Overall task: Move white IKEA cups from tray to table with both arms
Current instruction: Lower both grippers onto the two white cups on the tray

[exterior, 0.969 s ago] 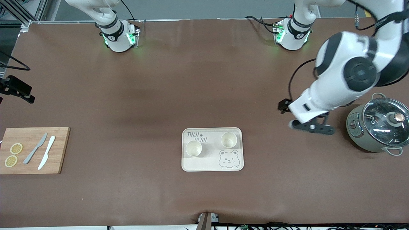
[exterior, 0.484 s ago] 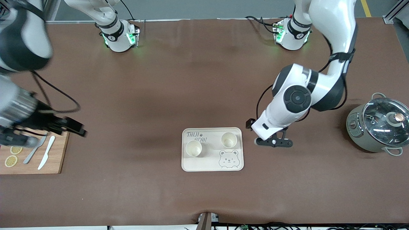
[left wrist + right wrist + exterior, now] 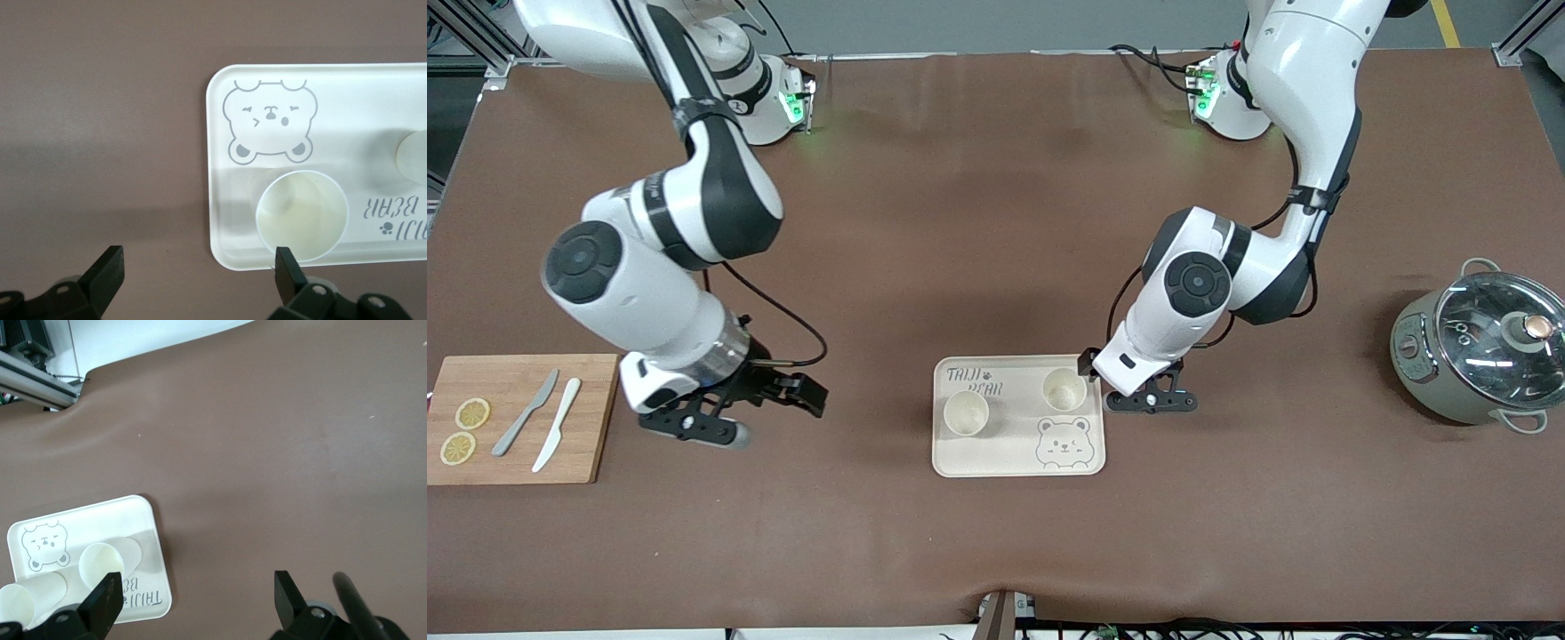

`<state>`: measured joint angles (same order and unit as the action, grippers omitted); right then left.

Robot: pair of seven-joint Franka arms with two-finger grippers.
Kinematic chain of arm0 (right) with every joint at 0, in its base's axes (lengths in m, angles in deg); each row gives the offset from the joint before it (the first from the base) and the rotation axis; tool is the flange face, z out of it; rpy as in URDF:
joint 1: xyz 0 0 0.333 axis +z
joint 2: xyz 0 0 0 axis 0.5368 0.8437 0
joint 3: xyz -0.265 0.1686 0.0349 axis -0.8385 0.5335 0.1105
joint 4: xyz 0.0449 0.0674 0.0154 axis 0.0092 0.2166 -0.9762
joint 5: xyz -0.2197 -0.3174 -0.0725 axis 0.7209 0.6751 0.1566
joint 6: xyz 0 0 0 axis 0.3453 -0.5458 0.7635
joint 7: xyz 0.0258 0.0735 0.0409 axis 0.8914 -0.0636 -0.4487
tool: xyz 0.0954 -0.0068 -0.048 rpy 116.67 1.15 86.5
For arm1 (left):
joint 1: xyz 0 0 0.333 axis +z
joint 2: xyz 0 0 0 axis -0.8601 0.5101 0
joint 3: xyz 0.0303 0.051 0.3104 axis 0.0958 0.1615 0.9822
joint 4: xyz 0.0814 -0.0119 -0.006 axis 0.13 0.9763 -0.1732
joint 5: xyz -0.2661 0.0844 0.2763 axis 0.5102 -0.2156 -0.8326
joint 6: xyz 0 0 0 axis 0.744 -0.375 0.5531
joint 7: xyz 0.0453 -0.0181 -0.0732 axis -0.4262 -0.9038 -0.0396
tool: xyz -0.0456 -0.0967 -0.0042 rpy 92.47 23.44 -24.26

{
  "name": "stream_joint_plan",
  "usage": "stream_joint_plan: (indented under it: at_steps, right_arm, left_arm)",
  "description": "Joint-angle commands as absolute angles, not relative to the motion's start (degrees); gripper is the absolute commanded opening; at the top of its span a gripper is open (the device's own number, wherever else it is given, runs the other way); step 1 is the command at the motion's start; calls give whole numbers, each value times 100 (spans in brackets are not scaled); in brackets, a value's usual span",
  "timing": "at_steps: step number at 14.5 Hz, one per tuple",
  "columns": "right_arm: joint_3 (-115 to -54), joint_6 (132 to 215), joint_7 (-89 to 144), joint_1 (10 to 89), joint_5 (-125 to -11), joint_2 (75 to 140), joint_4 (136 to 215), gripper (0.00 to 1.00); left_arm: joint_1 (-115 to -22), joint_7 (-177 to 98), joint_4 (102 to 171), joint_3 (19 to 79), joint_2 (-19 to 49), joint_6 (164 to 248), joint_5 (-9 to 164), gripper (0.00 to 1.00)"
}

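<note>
Two white IKEA cups stand upright on the cream bear tray [image 3: 947, 462] at mid-table: one [image 3: 966, 413] toward the right arm's end, one [image 3: 1064, 388] toward the left arm's end. My left gripper [image 3: 1152, 402] is open and empty, low beside the tray's edge. In the left wrist view [image 3: 199, 277] one finger [image 3: 287, 273] overlaps the rim of the nearer cup [image 3: 302, 215]; the other cup [image 3: 410, 155] is partly cut off. My right gripper [image 3: 694, 425] is open and empty over bare table between board and tray. The right wrist view [image 3: 197, 593] shows both cups [image 3: 100, 563] [image 3: 17, 603].
A grey-green lidded pot [image 3: 1476, 356] stands at the left arm's end of the table. A wooden cutting board [image 3: 596, 418] with two knives and lemon slices lies at the right arm's end. The brown mat [image 3: 996, 222] covers the table.
Both arms swung in toward the tray. The left gripper came from near the pot to the tray's edge. The right gripper came in past the cutting board.
</note>
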<state>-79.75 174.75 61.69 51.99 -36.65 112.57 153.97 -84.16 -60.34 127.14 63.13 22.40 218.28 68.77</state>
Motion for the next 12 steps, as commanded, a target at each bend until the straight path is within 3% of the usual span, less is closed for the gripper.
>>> stream_joint_plan:
  at_steps: [1,12]
  right_arm:
    - [-8024,17598,6494,5426,-3583,11503,15203,100]
    - [-8033,18705,7110,6235,-3496,12443,15159,100]
  left_arm:
    - [-8491,-6185,12783,6333,2301,22114,6902,100]
    - [-8737,-6273,12739,6359,2908,23151,6849,100]
